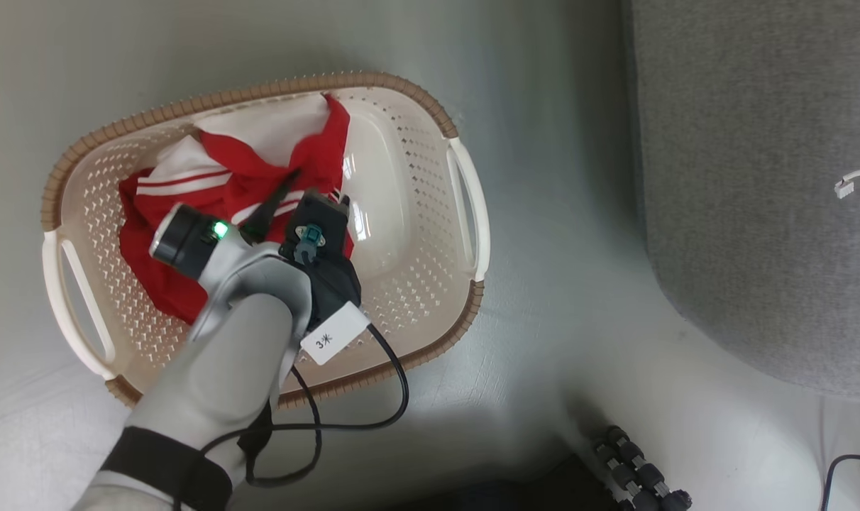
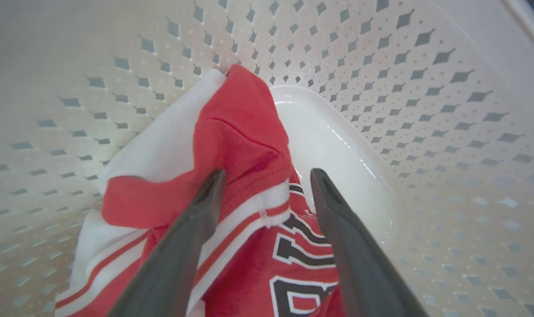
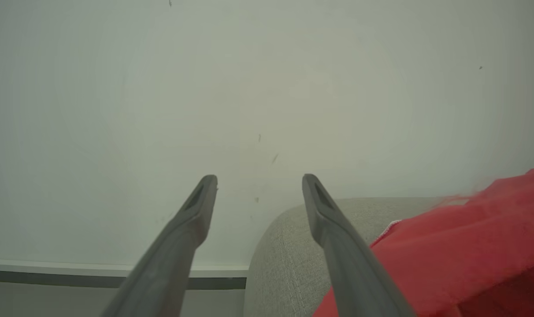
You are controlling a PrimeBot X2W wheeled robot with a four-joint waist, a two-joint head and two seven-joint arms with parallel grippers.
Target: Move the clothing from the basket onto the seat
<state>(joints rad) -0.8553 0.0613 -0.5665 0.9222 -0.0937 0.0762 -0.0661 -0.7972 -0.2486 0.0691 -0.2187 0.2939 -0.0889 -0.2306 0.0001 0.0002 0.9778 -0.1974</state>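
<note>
Left gripper (image 2: 267, 174), spread apart, straddles the jersey (image 2: 245, 127) near the basket's (image 2: 381, 66) middle. Sink deeper, pinch a thick fold, then lift straight out. Seat (image 1: 756, 177) lies at 3 o'clock.

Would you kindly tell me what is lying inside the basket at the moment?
A crumpled red striped garment with dark lettering lies in the basket, the open left tool straddling a fold. The fabric hides whatever lies beneath it.

A pale, glossy floor (image 1: 558, 355) is bare apart from black ridged tripod legs (image 1: 636, 465) near the bottom edge. A white cord (image 1: 850, 183) with a plug enters from the right. Elsewhere, a plain wall (image 3: 267, 88) meets a white skirting board (image 3: 73, 267).
</note>
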